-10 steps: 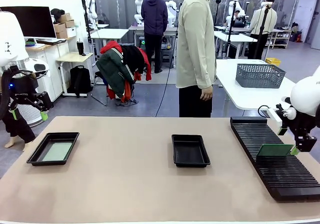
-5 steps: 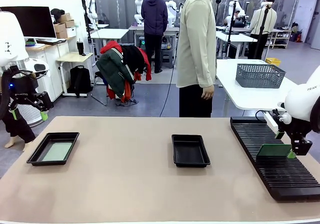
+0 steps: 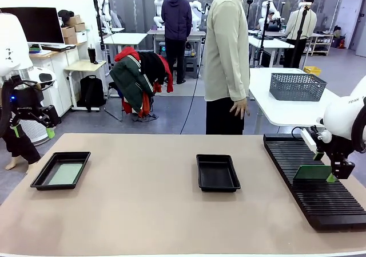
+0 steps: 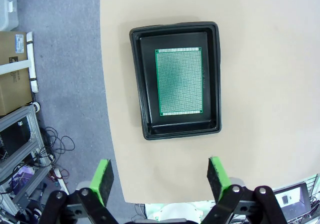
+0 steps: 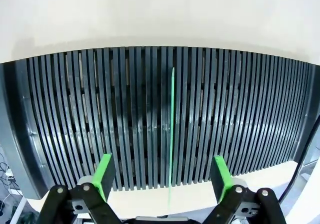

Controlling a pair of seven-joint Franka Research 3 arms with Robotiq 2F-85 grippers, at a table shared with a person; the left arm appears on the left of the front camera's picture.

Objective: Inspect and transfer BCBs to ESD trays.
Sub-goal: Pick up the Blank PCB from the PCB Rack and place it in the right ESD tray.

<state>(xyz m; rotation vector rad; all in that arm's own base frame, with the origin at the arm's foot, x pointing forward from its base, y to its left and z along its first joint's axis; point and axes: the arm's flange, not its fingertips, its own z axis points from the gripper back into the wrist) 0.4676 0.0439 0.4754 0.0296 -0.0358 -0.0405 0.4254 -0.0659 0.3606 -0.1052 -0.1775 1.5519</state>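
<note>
A black ESD tray (image 3: 40,180) lies at the table's left with a pale green BCB (image 3: 64,173) flat in it. My left gripper (image 3: 33,129) hangs open high off the table's left edge. From there, the left wrist view looks down on that tray (image 4: 136,84) and its BCB (image 4: 179,82) past the open gripper (image 4: 160,176). A second ESD tray (image 3: 217,172) at the centre holds nothing. Another BCB (image 3: 313,172) stands upright in the slotted rack (image 3: 320,202). My right gripper (image 3: 333,176) is open at its right end. In the right wrist view this BCB (image 5: 172,124) runs edge-on between the open gripper's (image 5: 161,176) green pads.
A person (image 3: 226,56) stands at the far side of the table, hands down. The long black rack (image 5: 100,109) fills the table's right side. A grey mesh basket (image 3: 297,86) sits on a white table behind. Bare tabletop lies between the two trays.
My right gripper has moved a little left and down, closer over the right end of the upright BCB. The left arm has not moved.
</note>
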